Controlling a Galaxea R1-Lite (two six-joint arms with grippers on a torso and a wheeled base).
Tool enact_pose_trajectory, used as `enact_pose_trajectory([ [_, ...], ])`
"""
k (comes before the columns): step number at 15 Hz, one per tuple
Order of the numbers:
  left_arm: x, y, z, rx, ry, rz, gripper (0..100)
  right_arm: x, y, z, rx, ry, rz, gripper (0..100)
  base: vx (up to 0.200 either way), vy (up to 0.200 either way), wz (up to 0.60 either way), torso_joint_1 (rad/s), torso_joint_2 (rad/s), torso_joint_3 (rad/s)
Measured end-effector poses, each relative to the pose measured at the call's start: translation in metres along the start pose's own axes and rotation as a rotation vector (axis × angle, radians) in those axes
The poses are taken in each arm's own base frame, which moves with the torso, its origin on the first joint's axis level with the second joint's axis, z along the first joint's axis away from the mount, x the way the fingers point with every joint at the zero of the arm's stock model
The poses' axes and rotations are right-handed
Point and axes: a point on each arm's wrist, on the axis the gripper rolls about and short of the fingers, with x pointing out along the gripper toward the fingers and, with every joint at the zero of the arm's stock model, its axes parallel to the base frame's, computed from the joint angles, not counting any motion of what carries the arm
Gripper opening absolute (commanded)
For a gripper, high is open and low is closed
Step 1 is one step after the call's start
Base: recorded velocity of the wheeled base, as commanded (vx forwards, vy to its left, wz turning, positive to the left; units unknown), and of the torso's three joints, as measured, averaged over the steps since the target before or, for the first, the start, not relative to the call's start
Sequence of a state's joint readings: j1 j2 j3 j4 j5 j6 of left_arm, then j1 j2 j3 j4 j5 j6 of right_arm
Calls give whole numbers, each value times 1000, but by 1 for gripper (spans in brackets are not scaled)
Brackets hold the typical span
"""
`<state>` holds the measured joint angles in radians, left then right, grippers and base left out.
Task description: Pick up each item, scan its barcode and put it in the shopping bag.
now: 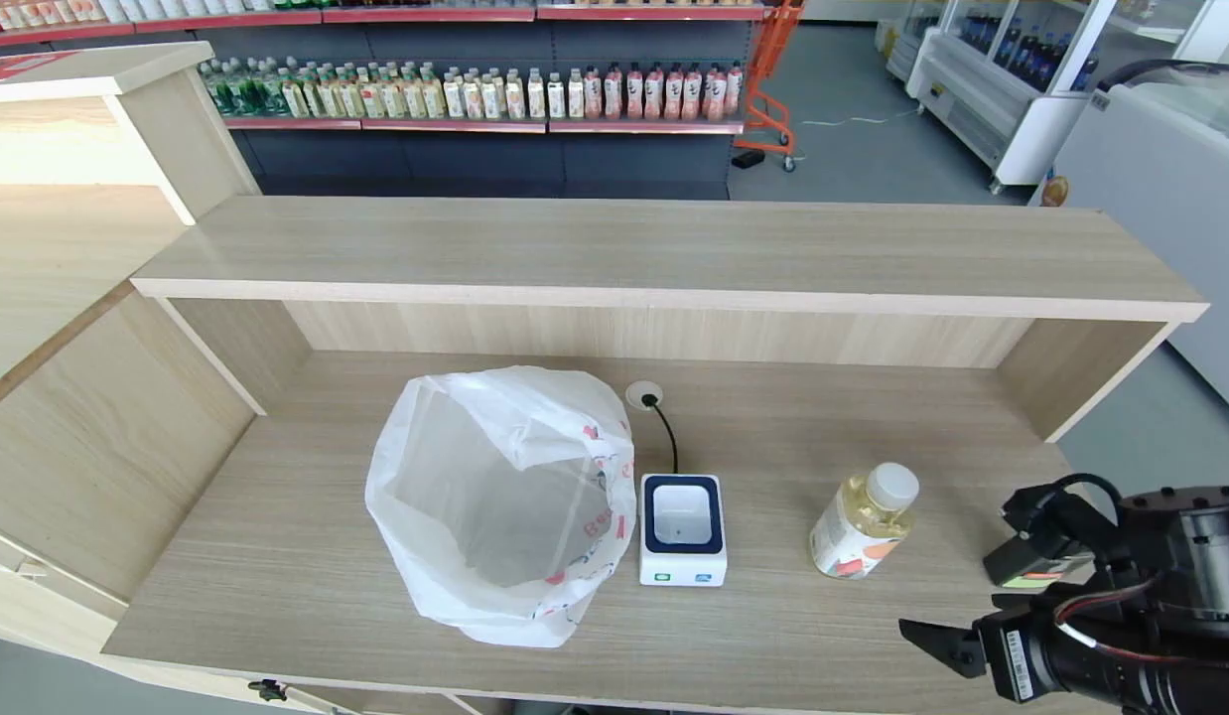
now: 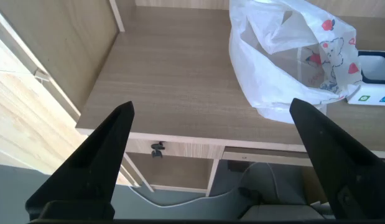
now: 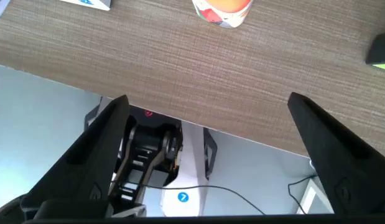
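The bag [image 1: 505,497] gapes beside the scanner [image 1: 682,529], likely so the bottle [image 1: 863,521] drops straight in; left gripper [image 2: 212,106] and right gripper [image 3: 208,99] hang spread, empty.

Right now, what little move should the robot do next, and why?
Probably ease the right gripper forward toward the bottle. The bottle stands untouched on the counter, to the right of the scanner, on that arm's side. The right gripper is open and empty, back at the counter's front edge, and the shopping bag looks empty.
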<state>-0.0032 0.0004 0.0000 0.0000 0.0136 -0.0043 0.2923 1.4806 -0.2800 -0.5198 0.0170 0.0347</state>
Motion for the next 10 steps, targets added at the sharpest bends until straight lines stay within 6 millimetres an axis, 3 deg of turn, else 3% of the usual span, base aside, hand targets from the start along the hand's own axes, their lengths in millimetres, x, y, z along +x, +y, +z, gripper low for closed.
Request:
enact_pose_trajectory([
  [4,0,0,0,0,0,0,100,39,2,2,-13,-60,-24,100,0,0,0,0,0,0],
  [10,0,0,0,0,0,0,100,79,15,4,-34,-180,-4,100,0,0,0,0,0,0],
])
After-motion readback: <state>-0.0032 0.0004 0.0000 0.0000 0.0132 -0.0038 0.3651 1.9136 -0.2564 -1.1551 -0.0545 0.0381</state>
